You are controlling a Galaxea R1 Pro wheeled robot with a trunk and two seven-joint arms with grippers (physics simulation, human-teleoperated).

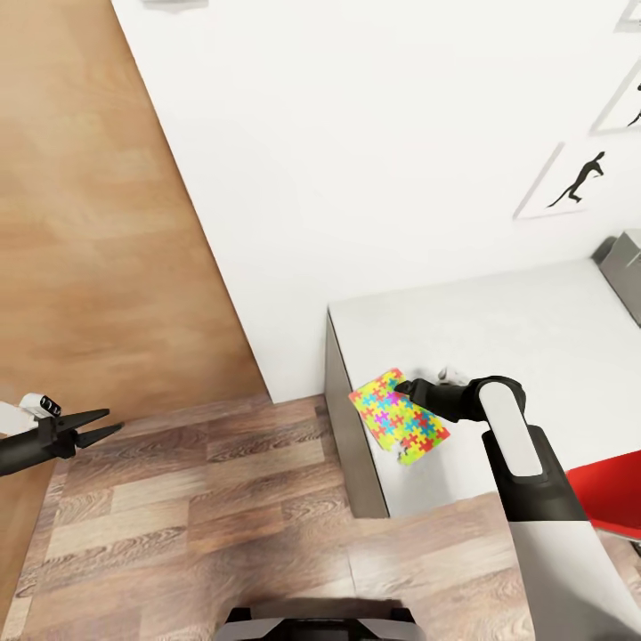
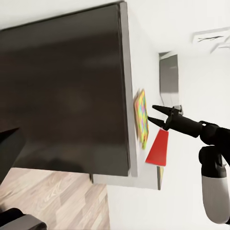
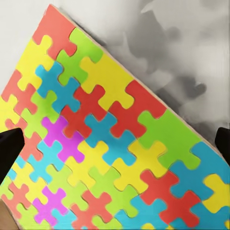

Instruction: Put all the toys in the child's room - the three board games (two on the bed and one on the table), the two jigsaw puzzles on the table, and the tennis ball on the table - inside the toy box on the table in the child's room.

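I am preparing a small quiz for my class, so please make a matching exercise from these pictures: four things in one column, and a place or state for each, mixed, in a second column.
Column one:
1. jigsaw puzzle
2. left gripper
3. right gripper
4. silhouette picture

Column two:
A. hanging on the white wall
B. over the wood floor, jaws open and holding nothing
C. at the table's near corner, jutting over the edge
D. over the table, jaws spread on either side of the puzzle box

Pairs: 1-C, 2-B, 3-D, 4-A
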